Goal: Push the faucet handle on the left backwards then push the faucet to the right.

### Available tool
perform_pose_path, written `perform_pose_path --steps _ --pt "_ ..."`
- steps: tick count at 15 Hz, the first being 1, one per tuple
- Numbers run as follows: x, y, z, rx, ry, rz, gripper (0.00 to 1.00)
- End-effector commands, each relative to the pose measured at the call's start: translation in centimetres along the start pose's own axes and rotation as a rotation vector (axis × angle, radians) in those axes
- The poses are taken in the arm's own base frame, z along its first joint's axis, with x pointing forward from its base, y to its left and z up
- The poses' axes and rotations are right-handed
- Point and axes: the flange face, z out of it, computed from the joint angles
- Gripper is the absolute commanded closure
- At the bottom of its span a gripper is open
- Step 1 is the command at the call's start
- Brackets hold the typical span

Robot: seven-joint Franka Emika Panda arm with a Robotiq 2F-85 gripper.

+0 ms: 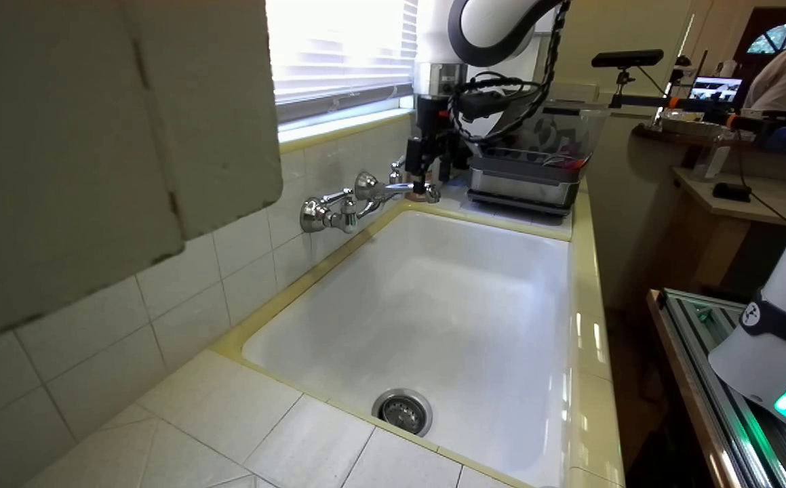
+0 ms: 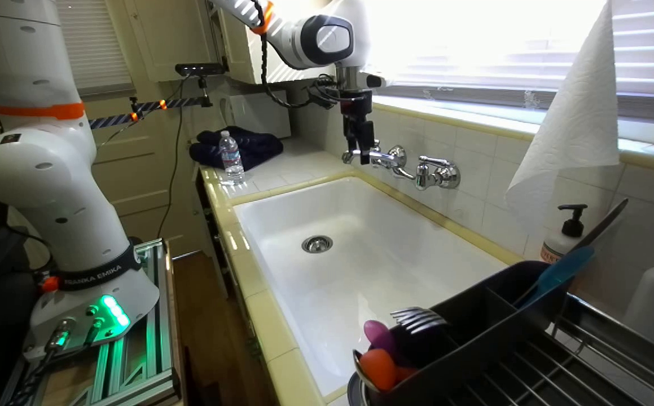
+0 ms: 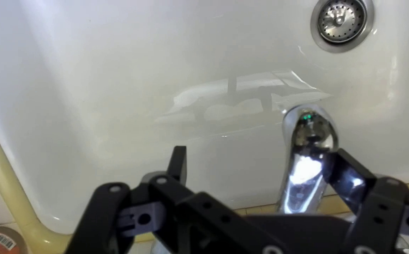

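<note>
The chrome faucet spout (image 3: 305, 173) extends from the tiled wall over the white sink (image 1: 501, 325). It shows in both exterior views (image 1: 393, 189) (image 2: 384, 160). My gripper (image 3: 257, 157) is open and points down at the spout, seen also in both exterior views (image 1: 423, 166) (image 2: 359, 148). The spout lies between the fingers, closer to the right finger in the wrist view, which appears to touch it. The left faucet handle (image 1: 328, 213) is on the wall, its lever lying back toward the tiles. The right faucet handle (image 2: 433, 175) also shows.
A dish rack with utensils (image 2: 490, 316) stands at one sink end, beside a soap bottle (image 2: 569, 234). A paper towel (image 2: 575, 118) hangs by the window. A water bottle (image 2: 231, 158) stands at the other end. A cabinet (image 1: 114, 135) overhangs the counter.
</note>
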Motion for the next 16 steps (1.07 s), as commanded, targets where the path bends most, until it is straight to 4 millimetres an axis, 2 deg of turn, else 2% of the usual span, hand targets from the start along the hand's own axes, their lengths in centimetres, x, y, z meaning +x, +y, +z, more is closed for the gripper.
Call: perform_pose_path --steps 1,8,16 --pt "-1.4 3.5 -0.1 -0.034 -0.027 -0.039 0.0" --pt "-1.3 5.0 -0.2 -0.024 -0.015 -0.142 0.0" --pt "-1.5 5.7 -0.4 -0.021 -0.014 -0.168 0.0"
